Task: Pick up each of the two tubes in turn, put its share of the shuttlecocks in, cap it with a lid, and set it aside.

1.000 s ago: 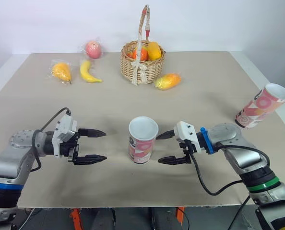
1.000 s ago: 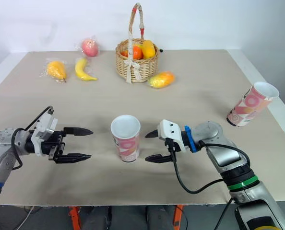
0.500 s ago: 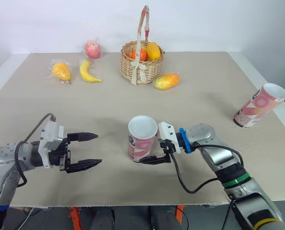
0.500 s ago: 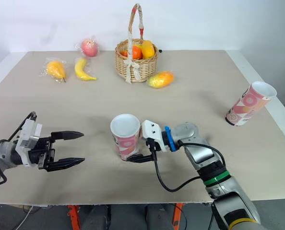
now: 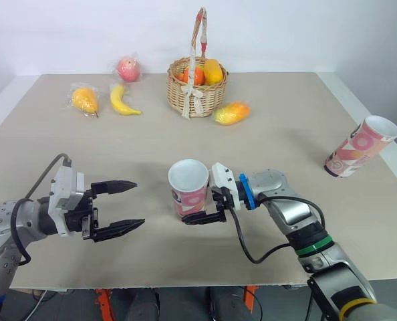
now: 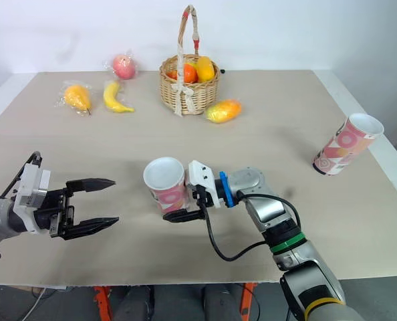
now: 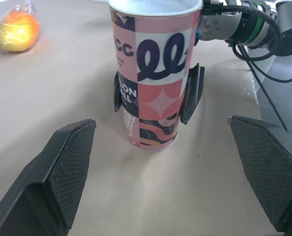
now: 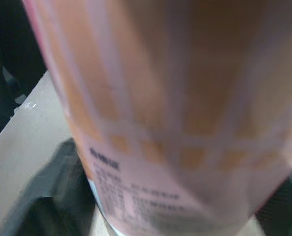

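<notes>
A pink patterned tube with an open white mouth stands upright on the table's middle. My right gripper is closing on its lower half. In the left wrist view its black fingers stand on both sides of the tube. My left gripper hangs open to the left of the tube, a short gap away, pointing at it with nothing between its fingers. A second pink tube leans tilted at the table's right edge, mouth up.
A wicker basket holding fruit stands at the back centre, with a bagged mango beside it. A banana, a bagged yellow fruit and a pink fruit lie at the back left.
My right gripper moved left onto the centre tube and is closing on it; the tube has shifted a little left. My left gripper drew back to the left and stays open.
</notes>
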Robot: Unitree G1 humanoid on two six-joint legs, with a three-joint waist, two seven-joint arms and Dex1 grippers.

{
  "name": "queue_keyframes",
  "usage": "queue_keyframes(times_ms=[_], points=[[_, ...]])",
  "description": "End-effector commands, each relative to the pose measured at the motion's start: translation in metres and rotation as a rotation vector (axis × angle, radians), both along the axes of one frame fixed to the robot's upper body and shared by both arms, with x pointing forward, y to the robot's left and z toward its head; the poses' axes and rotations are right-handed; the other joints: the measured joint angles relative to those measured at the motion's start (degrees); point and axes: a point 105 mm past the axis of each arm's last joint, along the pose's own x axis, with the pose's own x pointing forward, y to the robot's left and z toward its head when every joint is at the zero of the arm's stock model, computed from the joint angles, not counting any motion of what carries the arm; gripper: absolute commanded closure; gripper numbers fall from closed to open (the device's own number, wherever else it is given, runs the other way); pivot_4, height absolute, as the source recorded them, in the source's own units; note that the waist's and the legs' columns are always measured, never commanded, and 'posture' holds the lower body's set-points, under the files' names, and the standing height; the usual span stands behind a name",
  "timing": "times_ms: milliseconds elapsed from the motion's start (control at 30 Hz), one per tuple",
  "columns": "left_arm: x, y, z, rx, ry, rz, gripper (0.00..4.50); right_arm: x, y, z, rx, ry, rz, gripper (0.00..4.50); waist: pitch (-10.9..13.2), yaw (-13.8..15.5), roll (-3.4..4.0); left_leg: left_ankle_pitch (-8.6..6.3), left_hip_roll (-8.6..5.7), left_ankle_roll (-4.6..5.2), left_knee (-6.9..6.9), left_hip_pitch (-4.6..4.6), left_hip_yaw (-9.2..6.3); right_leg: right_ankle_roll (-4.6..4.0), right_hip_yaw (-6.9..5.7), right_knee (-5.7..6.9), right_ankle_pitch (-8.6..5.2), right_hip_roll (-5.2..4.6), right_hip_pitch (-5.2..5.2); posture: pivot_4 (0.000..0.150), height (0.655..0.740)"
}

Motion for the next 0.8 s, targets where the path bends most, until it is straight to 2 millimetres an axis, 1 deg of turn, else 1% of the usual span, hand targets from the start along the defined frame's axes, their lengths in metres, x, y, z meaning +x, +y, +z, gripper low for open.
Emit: queue_keyframes(times_ms=[33, 67, 200, 267, 367, 433, 467, 600, 633, 667, 700, 800], points=[[-0.002, -0.003, 0.008, 0.012, -0.041, -0.002, 0.00, 0.003, -0.003, 0.015, 0.042, -0.021, -0.002, 1.87, 0.00, 0.00, 0.00, 0.00, 0.00, 0.00, 0.00, 0.00, 0.00, 0.00, 0.00, 0.00, 0.00, 0.00, 0.00, 0.150, 0.7400], [-0.001, -0.004, 0.009, 0.008, -0.045, -0.001, 0.00, 0.003, -0.006, 0.017, 0.047, -0.014, -0.006, 2.07, 0.00, 0.01, 0.00, 0.00, 0.00, 0.00, 0.00, 0.00, 0.00, 0.00, 0.00, 0.00, 0.00, 0.00, 0.00, 0.150, 0.7400], [0.007, -0.014, 0.015, -0.047, -0.050, -0.006, 0.00, 0.001, -0.016, 0.026, 0.069, -0.004, -0.019, 2.07, 0.01, 0.24, 0.00, 0.00, -0.02, 0.00, 0.05, -0.02, 0.00, 0.03, 0.00, 0.00, 0.02, -0.01, 0.02, 0.150, 0.7400], [0.012, -0.022, 0.019, -0.068, -0.058, -0.017, 0.00, 0.004, -0.022, 0.033, 0.097, -0.006, -0.055, 2.07, 0.01, 0.17, -0.01, 0.00, -0.02, 0.00, 0.12, -0.03, 0.00, 0.07, 0.00, 0.00, 0.04, -0.01, 0.05, 0.150, 0.7400], [0.030, -0.044, 0.032, -0.121, -0.084, -0.045, 0.00, 0.026, -0.047, 0.053, 0.211, -0.045, -0.263, 2.07, 0.02, 0.37, -0.02, 0.01, -0.04, -0.01, 0.18, -0.04, -0.01, 0.12, -0.02, 0.01, 0.09, -0.01, 0.07, 0.150, 0.7400], [0.042, -0.057, 0.039, -0.139, -0.098, -0.056, 0.00, 0.046, -0.069, 0.061, 0.293, -0.069, -0.457, 2.07, 0.03, 0.60, -0.04, 0.02, -0.06, -0.04, 0.33, -0.05, -0.02, 0.20, -0.02, 0.00, 0.19, -0.01, 0.14, 0.150, 0.7400], [0.044, -0.060, 0.040, -0.143, -0.100, -0.058, 0.00, 0.050, -0.075, 0.062, 0.312, -0.073, -0.509, 2.07, 0.03, 0.56, -0.04, 0.03, -0.07, -0.05, 0.41, -0.09, -0.01, 0.22, 0.02, -0.03, 0.23, -0.01, 0.13, 0.150, 0.7400], [0.065, -0.085, 0.042, -0.161, -0.091, -0.085, 0.00, 0.076, -0.137, 0.055, 0.422, -0.109, -0.931, 2.07, 0.02, 0.41, -0.05, 0.03, -0.10, -0.04, 0.46, -0.08, -0.01, 0.28, 0.06, -0.07, 0.26, -0.02, 0.21, 0.150, 0.7400], [0.070, -0.089, 0.042, -0.159, -0.092, -0.078, 0.00, 0.079, -0.150, 0.053, 0.445, -0.114, -1.012, 2.07, 0.03, 0.39, -0.04, 0.03, -0.11, -0.04, 0.46, -0.08, -0.01, 0.27, 0.04, -0.07, 0.27, -0.02, 0.21, 0.150, 0.7400], [0.074, -0.091, 0.041, -0.158, -0.093, -0.073, 0.00, 0.080, -0.158, 0.052, 0.458, -0.117, -1.059, 2.07, 0.03, 0.38, -0.03, 0.03, -0.12, -0.04, 0.47, -0.09, -0.01, 0.26, 0.07, -0.05, 0.27, -0.02, 0.19, 0.150, 0.7400], [0.076, -0.092, 0.041, -0.158, -0.094, -0.069, 0.00, 0.080, -0.161, 0.052, 0.466, -0.120, -1.082, 2.07, 0.04, 0.32, -0.03, 0.03, -0.15, -0.04, 0.47, -0.09, -0.01, 0.26, 0.10, -0.06, 0.28, -0.03, 0.19, 0.150, 0.7400], [0.084, -0.099, 0.042, -0.174, -0.090, -0.072, 0.00, 0.081, -0.184, 0.050, 0.506, -0.139, -1.233, 2.07, 0.06, -0.20, 0.02, 0.03, -0.14, -0.04, 0.44, -0.09, 0.01, 0.12, 0.17, -0.05, 0.35, -0.02, 0.14, 0.150, 0.7400]])
